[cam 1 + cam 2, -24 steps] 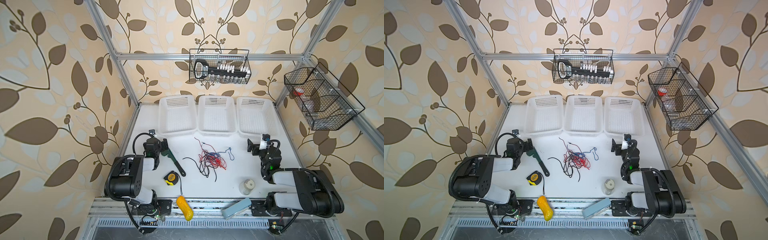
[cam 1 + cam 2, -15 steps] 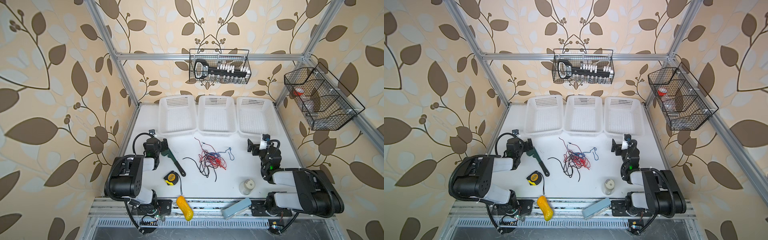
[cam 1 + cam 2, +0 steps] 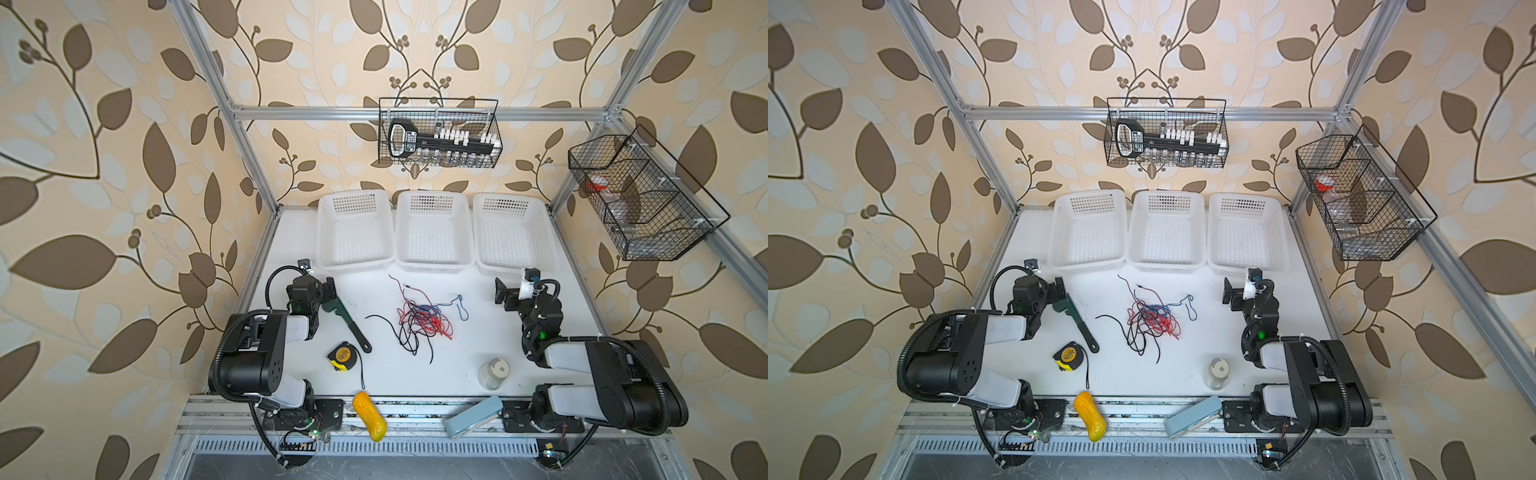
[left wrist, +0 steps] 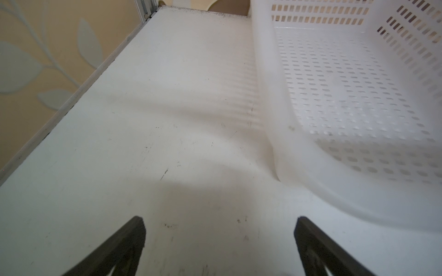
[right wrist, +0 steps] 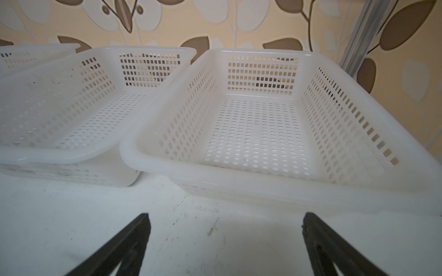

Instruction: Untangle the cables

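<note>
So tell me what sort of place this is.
Probably a robot test cell dressed as a room, not a real home: a metal frame stands against wallpapered walls, and two robot arms are mounted at a white table with tangled cables.

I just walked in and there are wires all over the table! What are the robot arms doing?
Nothing is being handled yet. The cables, red, blue and black, lie in a tangle in the middle of the white table, and nothing is touching them. The left tool and the right tool are both open and empty. They sit off to either side near the white baskets, so the untangling has not started.
</note>
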Tool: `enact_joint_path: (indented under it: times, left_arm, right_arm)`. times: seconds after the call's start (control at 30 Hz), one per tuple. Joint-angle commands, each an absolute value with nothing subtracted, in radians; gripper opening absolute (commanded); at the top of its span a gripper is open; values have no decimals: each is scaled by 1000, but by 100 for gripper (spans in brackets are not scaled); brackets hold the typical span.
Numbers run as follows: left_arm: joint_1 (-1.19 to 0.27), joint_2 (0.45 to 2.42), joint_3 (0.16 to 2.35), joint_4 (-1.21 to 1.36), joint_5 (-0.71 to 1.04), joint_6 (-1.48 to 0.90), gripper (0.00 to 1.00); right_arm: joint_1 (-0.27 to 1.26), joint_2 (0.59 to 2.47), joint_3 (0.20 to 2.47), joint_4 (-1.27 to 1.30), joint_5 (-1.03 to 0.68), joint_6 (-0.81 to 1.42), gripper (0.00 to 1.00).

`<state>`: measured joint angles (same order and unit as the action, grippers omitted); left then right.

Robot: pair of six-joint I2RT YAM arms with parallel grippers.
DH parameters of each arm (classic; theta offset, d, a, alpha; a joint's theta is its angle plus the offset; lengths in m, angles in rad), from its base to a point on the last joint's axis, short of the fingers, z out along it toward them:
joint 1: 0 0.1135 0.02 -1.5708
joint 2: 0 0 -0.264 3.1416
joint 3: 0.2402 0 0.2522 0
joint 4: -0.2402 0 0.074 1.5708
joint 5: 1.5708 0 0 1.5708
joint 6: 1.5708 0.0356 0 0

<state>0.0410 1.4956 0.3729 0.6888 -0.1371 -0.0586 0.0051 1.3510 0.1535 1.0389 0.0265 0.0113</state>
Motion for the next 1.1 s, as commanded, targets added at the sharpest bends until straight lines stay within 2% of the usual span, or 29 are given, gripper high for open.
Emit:
enact_joint_path:
  times: [0.0,0.47,0.57,0.67,0.8,0.93,1.07]
  left_arm:
    - [44,1496,402,705,-127,-58,99]
    - [44,1494,401,705,-127,-58,99]
    - [44,1486,402,701,-113,-49,99]
    - [44,1447,469,548,-107,-48,99]
    - [42,1330,486,457,-159,-65,99]
    - [40,1212,460,470,-215,-118,99]
    - [17,1109,535,321,-263,-178,99]
  right_arm:
    - [3,1356,174,1050,37,11,100]
    - [3,1359,176,1050,54,16,100]
    - [3,1343,168,1056,119,44,100]
    - [4,1254,145,1021,192,63,100]
    - [5,1043,169,796,296,100,100]
    - [5,871,301,416,451,323,100]
    - [29,823,462,205,391,368,100]
